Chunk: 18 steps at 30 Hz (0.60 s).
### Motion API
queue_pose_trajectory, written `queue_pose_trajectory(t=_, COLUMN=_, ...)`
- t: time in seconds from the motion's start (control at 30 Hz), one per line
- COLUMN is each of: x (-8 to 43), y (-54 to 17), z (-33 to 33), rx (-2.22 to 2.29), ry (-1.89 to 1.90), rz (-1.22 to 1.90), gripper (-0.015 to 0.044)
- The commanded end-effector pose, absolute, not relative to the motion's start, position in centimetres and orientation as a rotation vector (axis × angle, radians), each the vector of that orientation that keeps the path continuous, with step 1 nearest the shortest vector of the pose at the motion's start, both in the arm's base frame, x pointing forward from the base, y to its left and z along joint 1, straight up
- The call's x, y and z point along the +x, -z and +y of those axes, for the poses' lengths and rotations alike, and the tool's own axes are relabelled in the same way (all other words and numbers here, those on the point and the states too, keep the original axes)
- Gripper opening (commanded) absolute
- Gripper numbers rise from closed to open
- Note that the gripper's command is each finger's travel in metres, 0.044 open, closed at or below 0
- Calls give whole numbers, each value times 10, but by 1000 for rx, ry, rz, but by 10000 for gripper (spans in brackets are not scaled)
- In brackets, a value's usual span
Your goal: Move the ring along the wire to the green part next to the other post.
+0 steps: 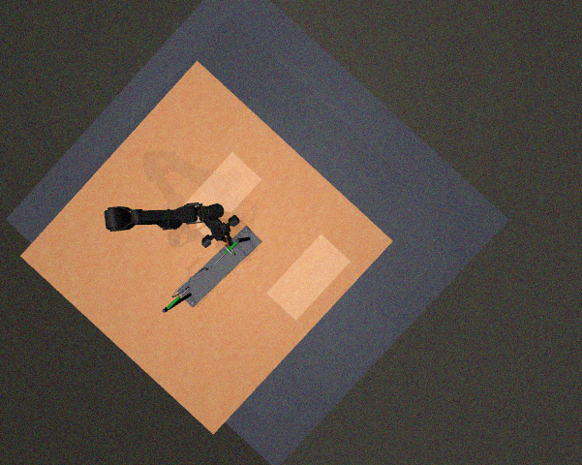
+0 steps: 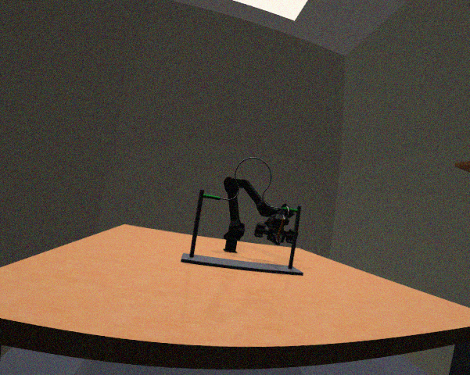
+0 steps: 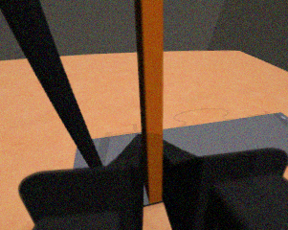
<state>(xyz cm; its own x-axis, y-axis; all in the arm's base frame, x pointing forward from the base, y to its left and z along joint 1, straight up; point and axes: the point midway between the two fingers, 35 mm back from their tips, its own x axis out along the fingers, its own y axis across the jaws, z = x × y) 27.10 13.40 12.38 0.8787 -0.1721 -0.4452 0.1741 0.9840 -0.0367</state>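
While the claw [image 3: 152, 192] is clamped on the orange handle [image 3: 151, 96], that handle rises straight up from between its fingers, long axis vertical. Its ring [image 2: 285, 209] sits just beside the right-hand post [image 2: 295, 237], apparently over the green stretch [image 2: 292, 209] there, with the far post [image 2: 196, 223] well apart along the wire.

The arm [image 2: 242, 201] rises upright from its base, bends at the elbow and slopes down to a lowered wrist. Its end effector [image 3: 153, 192] is clamped on the orange handle [image 3: 150, 96], one dark finger [image 3: 86, 201] pressing on each side.
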Motion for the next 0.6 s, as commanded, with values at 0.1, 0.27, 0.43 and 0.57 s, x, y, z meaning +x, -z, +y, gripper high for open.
queue_pose_trajectory(t=0.1, x=271, y=-123, z=133, rx=6, ry=185, rz=461, gripper=-150)
queue_pose_trajectory(t=0.27, x=271, y=-123, z=133, rx=6, ry=185, rz=461, gripper=-150)
queue_pose_trajectory(t=0.43, x=271, y=-123, z=134, rx=4, ry=181, rz=463, gripper=-71)
queue_pose_trajectory(t=0.57, x=271, y=-123, z=134, rx=4, ry=181, rz=463, gripper=34)
